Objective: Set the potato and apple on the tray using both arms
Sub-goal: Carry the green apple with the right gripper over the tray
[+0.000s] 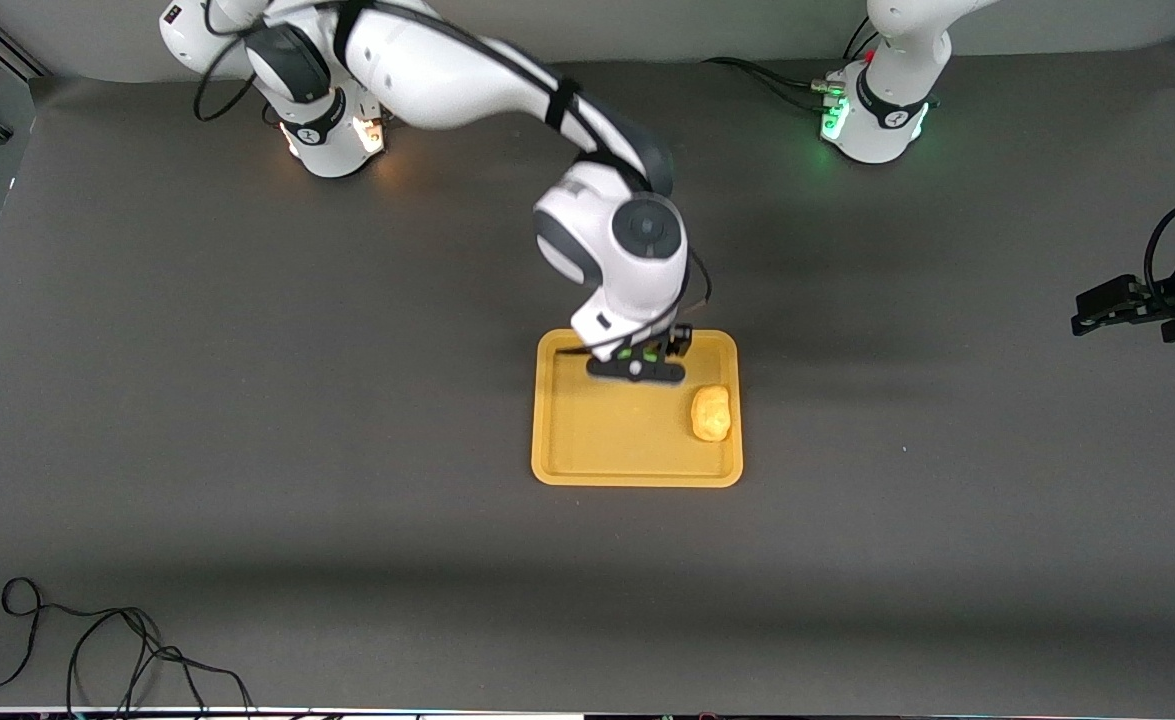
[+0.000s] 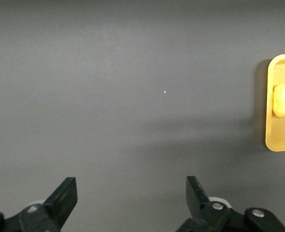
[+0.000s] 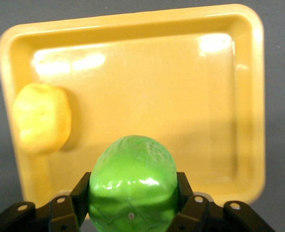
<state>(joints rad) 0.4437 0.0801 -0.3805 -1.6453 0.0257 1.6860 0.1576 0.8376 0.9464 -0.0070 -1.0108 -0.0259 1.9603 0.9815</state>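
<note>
The yellow-orange tray (image 1: 627,455) lies in the middle of the table. The tan potato (image 1: 711,413) lies in it by the rim toward the left arm's end. My right gripper (image 1: 637,366) hangs over the tray's part farther from the front camera. It is shut on the green apple (image 3: 132,159), which the right wrist view shows above the tray floor (image 3: 181,96), with the potato (image 3: 41,117) beside it. In the front view the hand hides most of the apple. My left gripper (image 1: 1082,318) waits open and empty over bare table at the left arm's end. Its wrist view shows its gripper (image 2: 131,186), the tray rim (image 2: 270,140) and the potato (image 2: 283,100).
The table is covered by a dark grey mat (image 1: 247,400). Loose black cables (image 1: 97,650) lie near the front camera at the right arm's end. The arm bases (image 1: 872,115) stand along the edge farthest from the camera.
</note>
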